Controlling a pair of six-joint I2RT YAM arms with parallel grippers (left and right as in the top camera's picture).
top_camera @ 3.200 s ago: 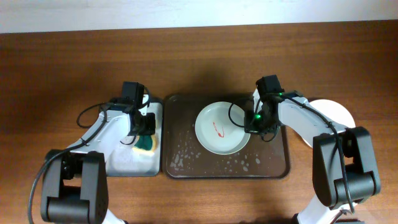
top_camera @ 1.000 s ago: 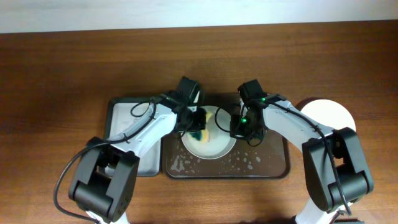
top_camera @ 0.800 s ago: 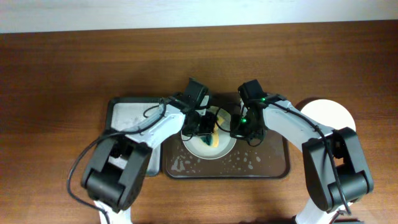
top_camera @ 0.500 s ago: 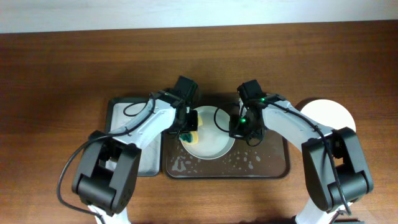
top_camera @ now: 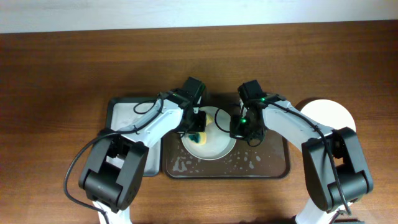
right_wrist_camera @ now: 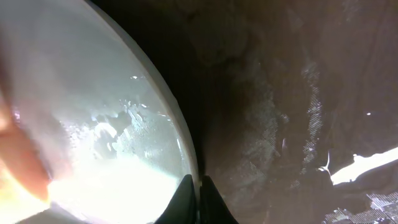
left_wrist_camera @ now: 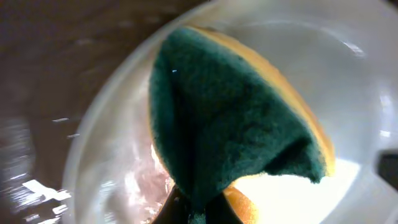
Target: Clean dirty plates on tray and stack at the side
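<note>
My left gripper [left_wrist_camera: 198,210] is clamped on a green-and-yellow sponge [left_wrist_camera: 236,124] pressed at 9 o'clock on the pale round plate [top_camera: 217,147], which lies in the large dark brown rectangular tray [top_camera: 273,169], while my right gripper [right_wrist_camera: 199,198] pinches its rim at 3 o'clock

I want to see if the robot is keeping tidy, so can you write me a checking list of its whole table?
Surface: brown wooden table.
Job's things: plate on the brown tray; white suds on the tray floor; second plate on the table at the right; grey tray left of the brown tray.
Grippers: left gripper shut on a green-and-yellow sponge against the plate; right gripper shut on the plate's rim.
Cables: black cables looping along the arms.
Surroundings: pale wall behind the table.
</note>
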